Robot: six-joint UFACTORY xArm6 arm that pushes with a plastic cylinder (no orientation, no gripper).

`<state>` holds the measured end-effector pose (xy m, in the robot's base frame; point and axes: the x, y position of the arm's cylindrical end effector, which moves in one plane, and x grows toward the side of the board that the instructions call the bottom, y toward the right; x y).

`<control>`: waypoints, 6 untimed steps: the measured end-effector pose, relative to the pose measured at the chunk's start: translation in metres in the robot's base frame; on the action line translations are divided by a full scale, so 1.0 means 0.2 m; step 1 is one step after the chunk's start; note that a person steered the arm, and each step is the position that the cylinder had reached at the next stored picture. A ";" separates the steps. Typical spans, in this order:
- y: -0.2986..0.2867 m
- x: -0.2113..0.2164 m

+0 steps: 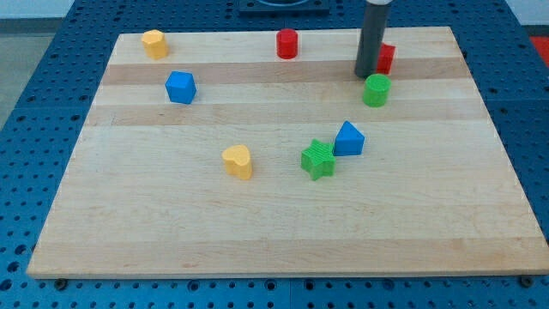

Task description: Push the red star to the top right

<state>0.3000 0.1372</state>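
Under everything: a pale wooden board (283, 232) of glued strips, lying on a blue perforated table (17, 172).
Rod: one straight dark cylinder coming down from the view's top; my tip (367, 75) stands on the board near its top right part.
Jaws: none on this arm, so nothing is clenched, released or grasped; the rod only touches things from the side.
Red block behind the rod: a red block (386, 58), just to the view's right of my tip and partly hidden by the rod; its shape I cannot tell, and I cannot tell if it touches the rod.
Green cylinder: a green plastic cylinder (376, 89), just below and slightly right of my tip, very near it.
Red cylinder: a red plastic cylinder (286, 43), to the view's left of my tip, near the top edge.
Blue cube: a blue plastic cube (181, 87), far to the left of my tip.
Blue pointed block: a blue house-like block (348, 139), below my tip, touching the green star block (318, 159) at its lower left.
Yellow heart: a yellow heart-like block (238, 160), below and well left of my tip.
Yellow corner block: a yellow rounded block (154, 43), farthest left of my tip, at the top left corner.
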 end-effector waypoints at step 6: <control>0.15 -0.20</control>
<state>0.2601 0.1663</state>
